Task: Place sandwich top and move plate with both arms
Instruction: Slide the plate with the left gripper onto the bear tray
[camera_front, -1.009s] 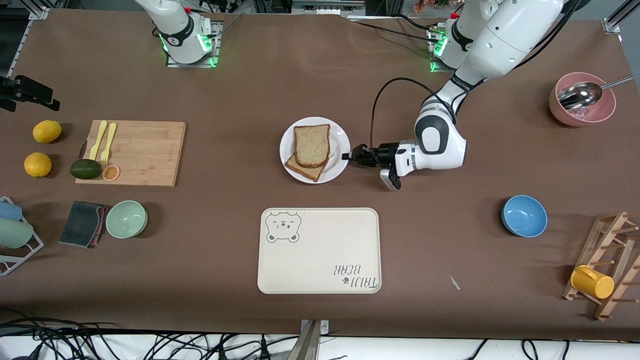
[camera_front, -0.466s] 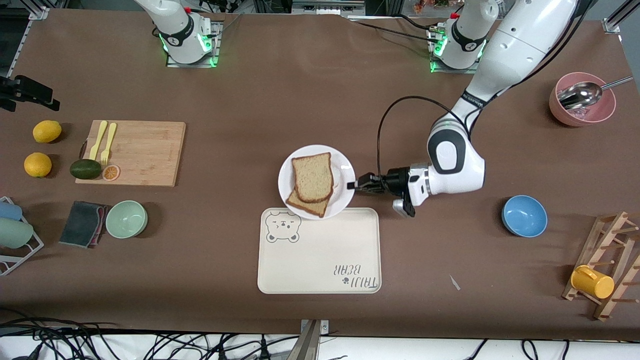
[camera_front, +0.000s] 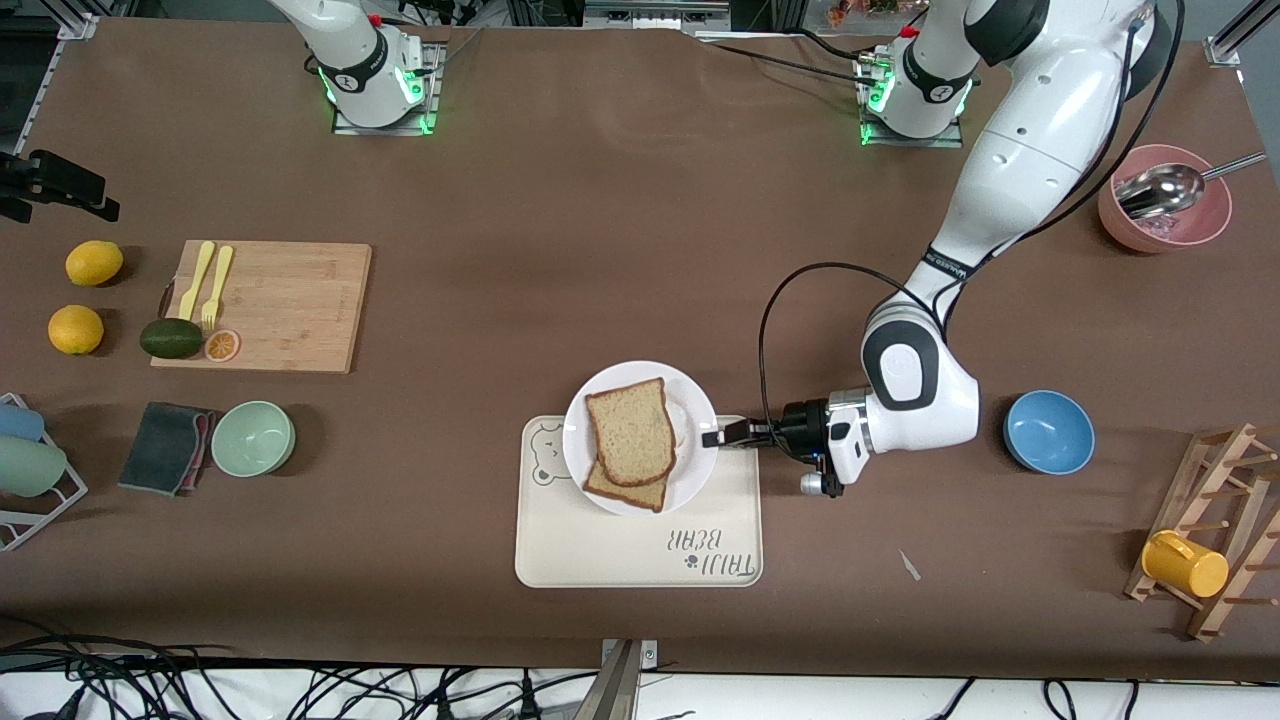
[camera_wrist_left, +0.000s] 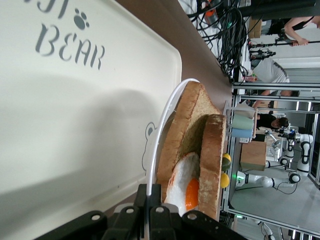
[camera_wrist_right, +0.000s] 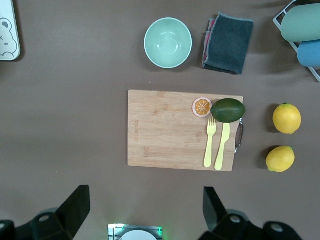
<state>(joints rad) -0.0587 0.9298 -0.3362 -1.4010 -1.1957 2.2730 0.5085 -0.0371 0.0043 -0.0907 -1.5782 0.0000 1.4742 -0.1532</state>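
Left gripper (camera_front: 712, 437) clamped on the rim of the plate (camera_front: 690, 480), jaws pinched thin on the edge at the left arm's end of it. Plate over the bear-printed tray (camera_front: 640, 545), covering part of the bear face; whether it rests on the tray or is held just above, cannot tell. Sandwich top (camera_front: 630, 431) lies on the stack, pale speckled slice uppermost, darker slice (camera_front: 628, 492) peeking out beneath on the side nearer the front camera. Left wrist view shows fried egg (camera_wrist_left: 186, 186) between the two slices, yolk visible. Right gripper (camera_wrist_right: 145, 212) waits high over the worktop near its own base, jaws spread wide, holding nothing; below it the wooden cutting board (camera_wrist_right: 170, 127) with avocado (camera_wrist_right: 228, 110) and a yellow fork and knife.
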